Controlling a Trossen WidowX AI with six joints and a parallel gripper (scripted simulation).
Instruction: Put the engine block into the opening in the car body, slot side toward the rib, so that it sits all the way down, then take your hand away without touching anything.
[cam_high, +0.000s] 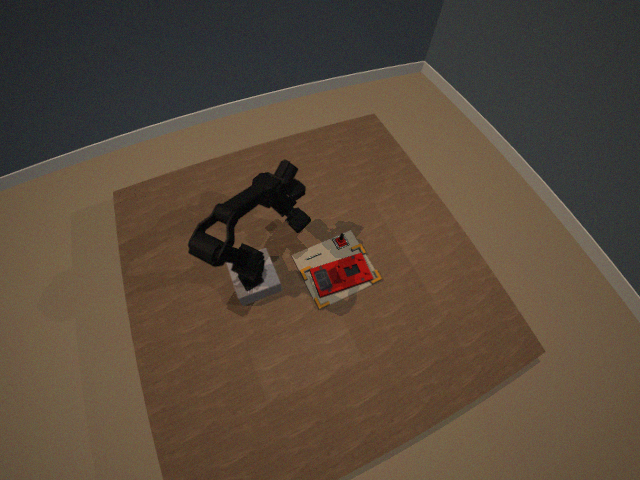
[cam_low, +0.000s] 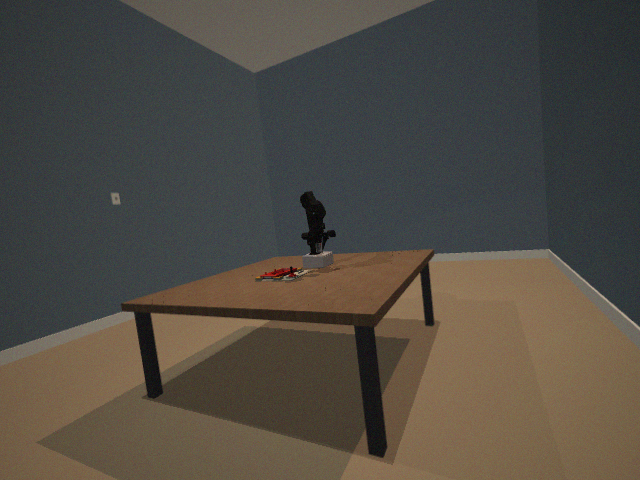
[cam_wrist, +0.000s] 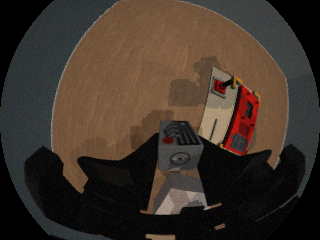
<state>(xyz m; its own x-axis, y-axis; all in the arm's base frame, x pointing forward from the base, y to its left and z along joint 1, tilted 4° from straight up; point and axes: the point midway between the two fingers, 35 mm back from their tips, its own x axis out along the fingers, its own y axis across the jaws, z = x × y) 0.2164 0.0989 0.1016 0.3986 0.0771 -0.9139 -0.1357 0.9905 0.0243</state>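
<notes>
Dim Blue-Grey Room Around a Wooden Table

A broad brown wood-grain table (cam_high: 361, 387) (cam_low: 248, 294) (cam_wrist: 125, 60) with straight black legs stands on a plain tan floor (cam_high: 584, 403) (cam_low: 480, 361). Behind the table, matte blue-grey walls (cam_high: 206, 51) (cam_low: 403, 129) meet in corners, edged by a pale baseboard (cam_high: 258, 98) (cam_low: 491, 254). Above it hangs a plain beige-grey ceiling (cam_low: 268, 25). Soft shadows spread beneath the table.
</notes>
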